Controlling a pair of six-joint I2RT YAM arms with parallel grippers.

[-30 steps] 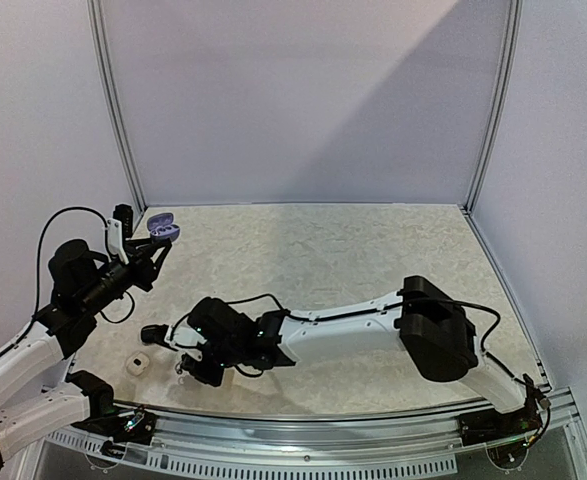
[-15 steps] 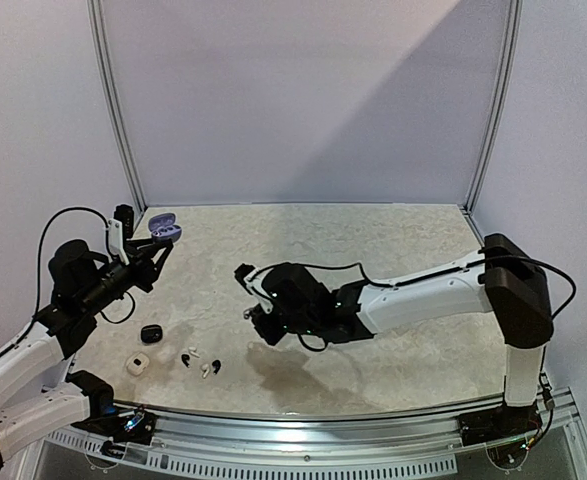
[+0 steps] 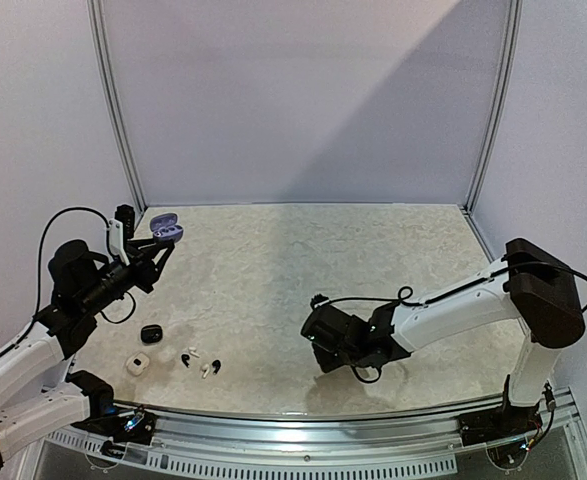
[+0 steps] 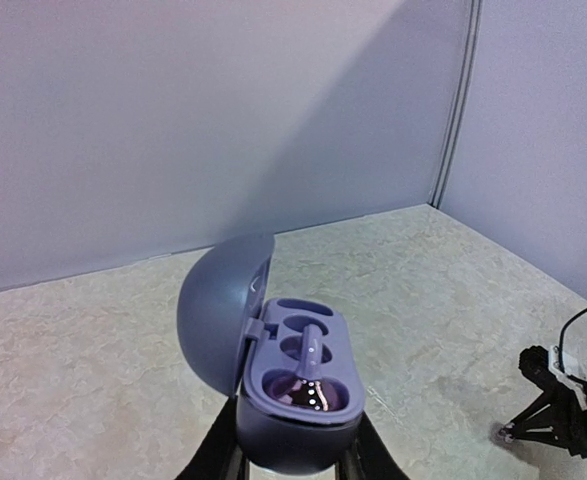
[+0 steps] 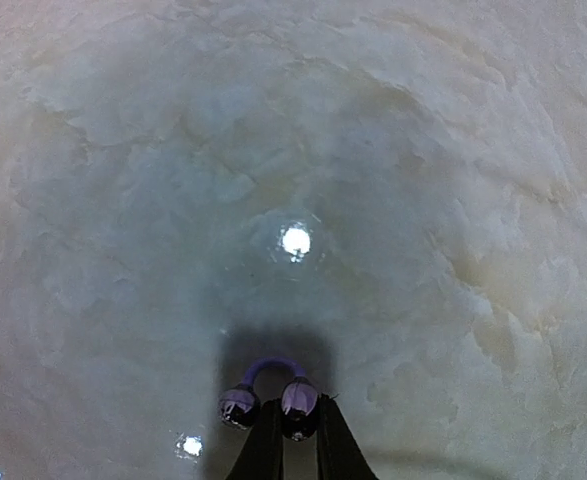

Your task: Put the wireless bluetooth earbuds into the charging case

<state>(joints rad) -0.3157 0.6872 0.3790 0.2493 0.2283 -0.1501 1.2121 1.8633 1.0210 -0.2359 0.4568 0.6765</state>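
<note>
My left gripper (image 3: pixel 155 244) is raised at the far left and shut on the base of a lavender charging case (image 4: pixel 293 385). The case's lid (image 4: pixel 218 320) stands open, and one lavender earbud (image 4: pixel 310 362) sits in its near socket. My right gripper (image 3: pixel 322 341) hovers low over the table's front middle. In the right wrist view it (image 5: pixel 298 420) is shut on a lavender earbud (image 5: pixel 299 396), pinching one of the two rounded ends; the other end and the joining arc stick out to the left. Black and white earbuds (image 3: pixel 200 361) lie loose at the front left.
A black case (image 3: pixel 151 333) and a white case (image 3: pixel 137 364) rest on the table near the left arm. The booth's walls and metal posts (image 3: pixel 115 110) close the table at the back and sides. The front rail (image 3: pixel 303 420) runs along the near edge.
My right arm has swung from the loose earbuds at the front left over to the table's front middle, carrying the lavender earbud. The left arm and case have stayed put.
</note>
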